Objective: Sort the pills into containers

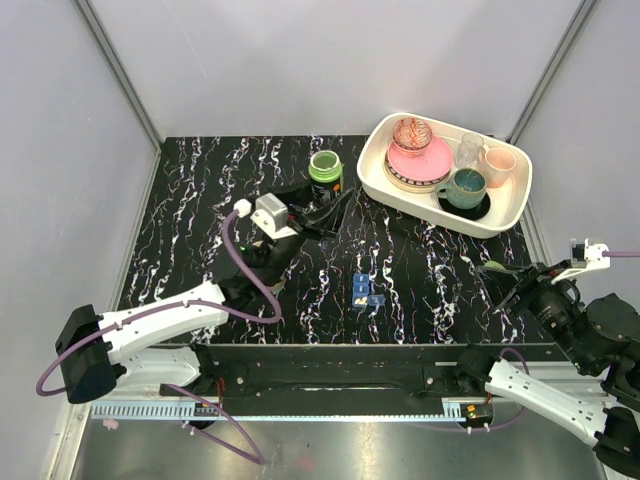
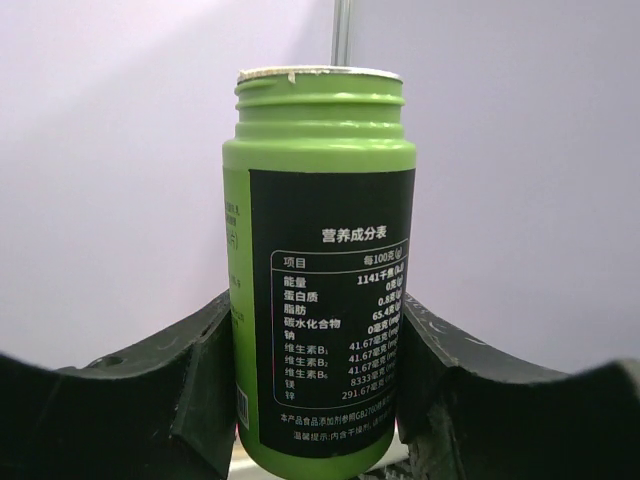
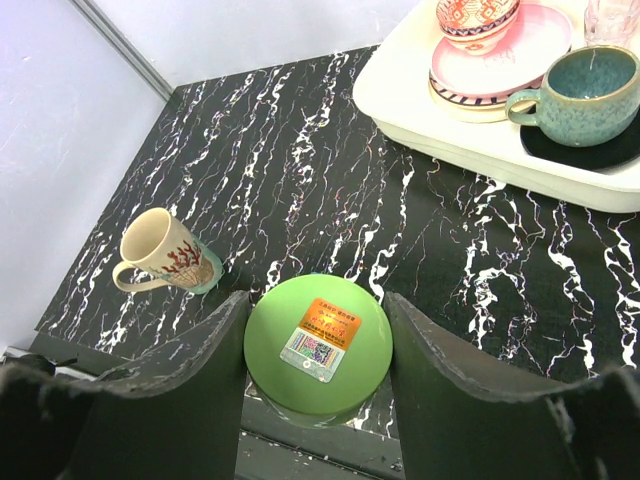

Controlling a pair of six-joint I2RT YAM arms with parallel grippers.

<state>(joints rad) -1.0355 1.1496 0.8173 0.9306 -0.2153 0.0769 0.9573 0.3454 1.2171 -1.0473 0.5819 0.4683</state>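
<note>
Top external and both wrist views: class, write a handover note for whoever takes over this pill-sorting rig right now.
Left gripper: shut on the upright green bottle, which is at the back of the table with its cap off.
Right gripper: shut on the green cap, held well above the table at the front right.
Blue pill box: mid-table towards the front, with neither gripper on it.
Done: the bottle is opened.
Left: no loose pills are visible, and the box is too small to show its contents. Likely next steps are to set the cap down, tip out pills and sort them into compartments.
</note>
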